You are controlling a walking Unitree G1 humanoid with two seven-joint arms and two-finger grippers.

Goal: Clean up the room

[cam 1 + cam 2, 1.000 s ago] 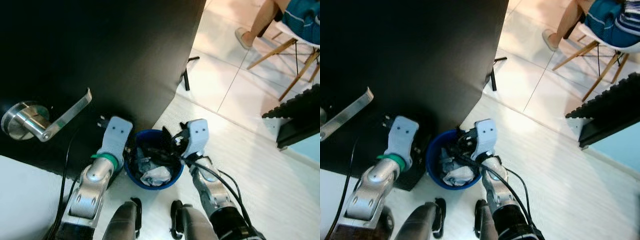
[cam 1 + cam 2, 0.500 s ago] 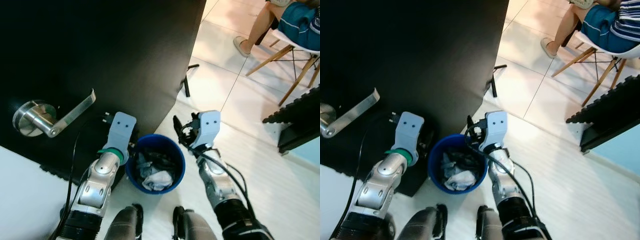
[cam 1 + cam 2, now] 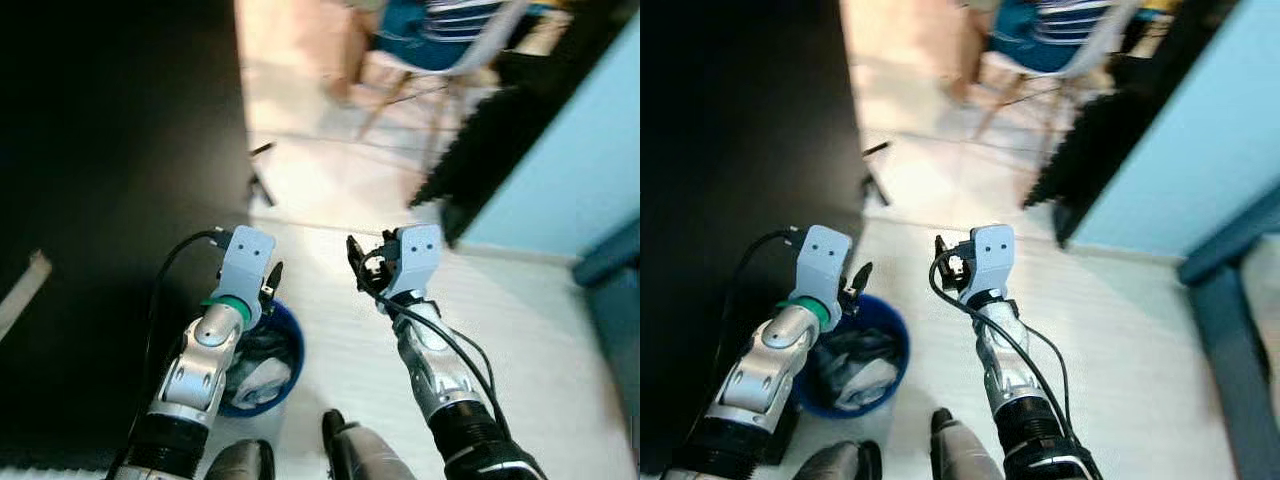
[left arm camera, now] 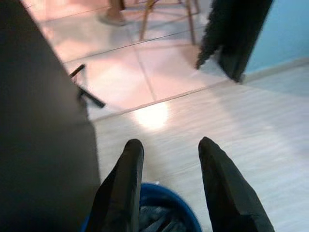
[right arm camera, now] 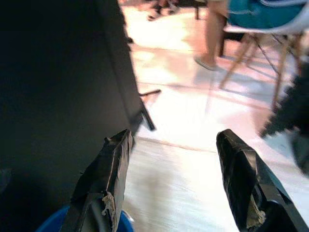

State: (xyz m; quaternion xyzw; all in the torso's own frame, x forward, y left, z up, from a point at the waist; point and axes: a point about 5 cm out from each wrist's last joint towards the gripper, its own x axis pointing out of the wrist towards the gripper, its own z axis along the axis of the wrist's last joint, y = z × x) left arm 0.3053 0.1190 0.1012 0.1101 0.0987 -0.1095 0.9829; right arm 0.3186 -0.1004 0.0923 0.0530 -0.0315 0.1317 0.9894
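Note:
A blue bin [image 3: 296, 342] holding crumpled white and dark rubbish [image 3: 259, 376] stands on the pale floor beside the black door. My left gripper [image 3: 272, 282] hovers just above the bin's far rim [image 4: 166, 190], fingers [image 4: 129, 164] open and empty. My right gripper [image 3: 357, 264] is held over bare floor to the right of the bin, a little higher, open with nothing between its taped fingers [image 5: 108, 169]. A sliver of the bin's edge [image 5: 52, 223] shows in the right wrist view.
The black door [image 3: 100, 160] fills the left side, with a small black stand [image 3: 262, 186] at its foot. A person sits on a wooden-legged chair [image 3: 420, 45] ahead. A dark ribbed panel [image 3: 490, 130], a light blue wall [image 3: 575, 150] and blue furniture [image 3: 612, 300] stand to the right.
My right gripper came up out of the bin, then held. The whole view has swung right, so the bin and door sit further left and the door handle has mostly slid off.

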